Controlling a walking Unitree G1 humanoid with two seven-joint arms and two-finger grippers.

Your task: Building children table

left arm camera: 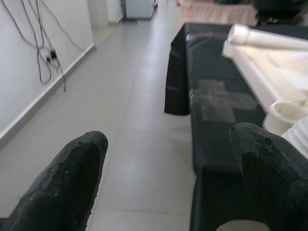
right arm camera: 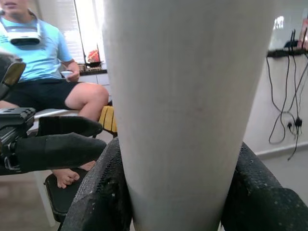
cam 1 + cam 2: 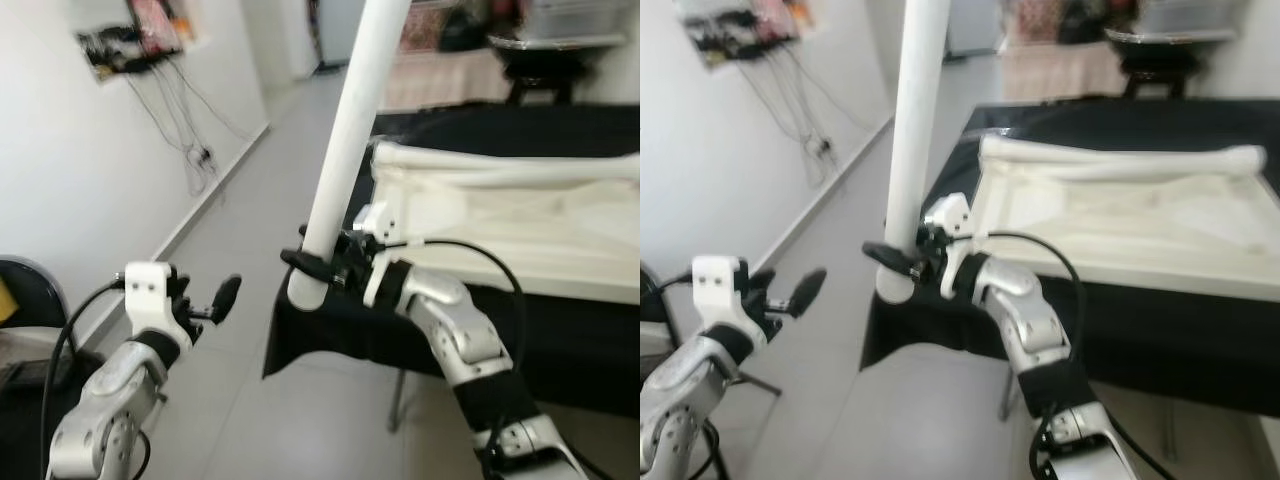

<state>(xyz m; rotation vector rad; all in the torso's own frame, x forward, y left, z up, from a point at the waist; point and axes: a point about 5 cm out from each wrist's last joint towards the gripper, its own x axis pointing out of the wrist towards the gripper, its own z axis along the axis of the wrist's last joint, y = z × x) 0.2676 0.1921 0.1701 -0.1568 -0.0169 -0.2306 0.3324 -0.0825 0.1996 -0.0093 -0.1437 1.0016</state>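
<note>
The black-draped table (image 3: 560,340) fills the right half of the head views, a raised bench for assembly. On it, centre right, lies the white children's tabletop (image 3: 520,215), apparently underside up so legs can go into it; two legs lie across its far edge.

The loose white leg (image 3: 350,140) rises from the middle of the frame to the top edge, nearly upright with a slight lean. The right gripper (image 3: 318,265) pinches it near its lower end, both fingers pressed against the tube, as the right wrist view confirms. Holding it low and upright likely leaves the end free to be aimed at a socket on the tabletop's near corner.

The left gripper (image 3: 205,300), lower left, hangs over the floor with its fingers spread and nothing between them, probably ready to steady the leg or the tabletop.

A seated person (image 2: 45,72) appears behind in the right wrist view.
</note>
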